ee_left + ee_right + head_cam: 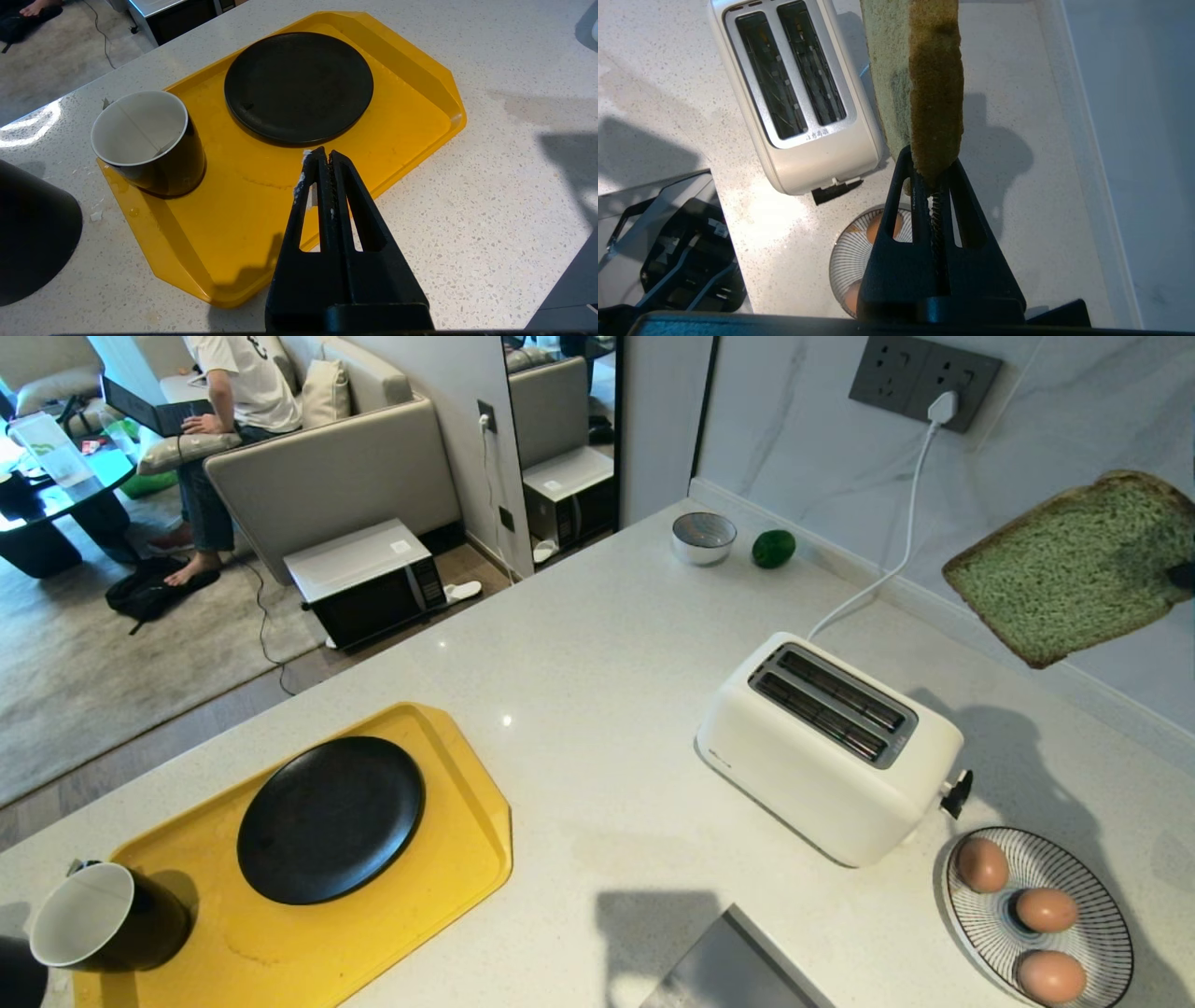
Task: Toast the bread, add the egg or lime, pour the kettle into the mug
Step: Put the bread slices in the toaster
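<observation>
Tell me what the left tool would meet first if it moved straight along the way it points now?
Probably the yellow tray: the shut left tool points down at its bare floor just before the black plate. Depth is unclear, so it might reach the plate's rim instead.

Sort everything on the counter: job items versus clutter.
Job: bread in right pincer, toaster, lime, eggs, mug, black plate, yellow tray.
Clutter: grey bowl, idle left pincer.
</observation>
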`<state>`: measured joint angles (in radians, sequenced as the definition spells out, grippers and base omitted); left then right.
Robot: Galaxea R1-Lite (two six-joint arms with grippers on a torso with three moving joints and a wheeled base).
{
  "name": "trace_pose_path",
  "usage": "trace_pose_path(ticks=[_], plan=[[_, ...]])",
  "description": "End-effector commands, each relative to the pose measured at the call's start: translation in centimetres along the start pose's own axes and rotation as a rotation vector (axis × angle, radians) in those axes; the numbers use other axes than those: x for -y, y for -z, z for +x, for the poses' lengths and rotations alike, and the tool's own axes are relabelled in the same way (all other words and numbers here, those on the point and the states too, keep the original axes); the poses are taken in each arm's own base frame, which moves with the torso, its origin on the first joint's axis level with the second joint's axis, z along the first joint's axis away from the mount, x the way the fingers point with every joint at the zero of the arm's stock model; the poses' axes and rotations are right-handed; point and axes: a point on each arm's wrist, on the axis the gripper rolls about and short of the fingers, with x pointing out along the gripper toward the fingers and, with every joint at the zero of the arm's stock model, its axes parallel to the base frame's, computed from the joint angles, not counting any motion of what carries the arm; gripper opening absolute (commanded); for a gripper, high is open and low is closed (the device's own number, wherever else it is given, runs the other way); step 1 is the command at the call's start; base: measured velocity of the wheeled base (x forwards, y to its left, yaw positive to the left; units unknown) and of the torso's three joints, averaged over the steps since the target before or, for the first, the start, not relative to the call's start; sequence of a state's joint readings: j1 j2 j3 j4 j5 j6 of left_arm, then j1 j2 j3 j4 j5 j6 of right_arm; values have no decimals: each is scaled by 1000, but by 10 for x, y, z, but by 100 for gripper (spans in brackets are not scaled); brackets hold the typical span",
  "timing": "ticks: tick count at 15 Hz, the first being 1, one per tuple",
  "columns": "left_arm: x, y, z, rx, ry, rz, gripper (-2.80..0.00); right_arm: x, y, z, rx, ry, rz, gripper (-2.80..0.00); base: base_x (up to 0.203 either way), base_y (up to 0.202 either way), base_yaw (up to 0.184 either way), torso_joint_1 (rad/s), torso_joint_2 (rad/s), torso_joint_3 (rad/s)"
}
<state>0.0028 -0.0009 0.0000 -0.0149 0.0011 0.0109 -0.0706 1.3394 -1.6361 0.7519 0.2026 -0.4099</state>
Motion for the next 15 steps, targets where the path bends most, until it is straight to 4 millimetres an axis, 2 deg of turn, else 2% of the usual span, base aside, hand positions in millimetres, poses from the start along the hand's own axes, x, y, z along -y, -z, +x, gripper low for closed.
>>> trace_pose_path(ticks=[1,9,15], plan=[[0,0,0,0,-1,0,-280,2,-5,26,-37,-43,-2,-280,0,0,0,0,0,0],[0,0,0,0,-1,0,-280,-25,-11,59,-110,-191,-46,-280,0,0,0,0,0,0],[0,0,0,0,-1,0,-280,-29,-4,81,-173,-221,-39,-280,0,0,0,0,0,0]])
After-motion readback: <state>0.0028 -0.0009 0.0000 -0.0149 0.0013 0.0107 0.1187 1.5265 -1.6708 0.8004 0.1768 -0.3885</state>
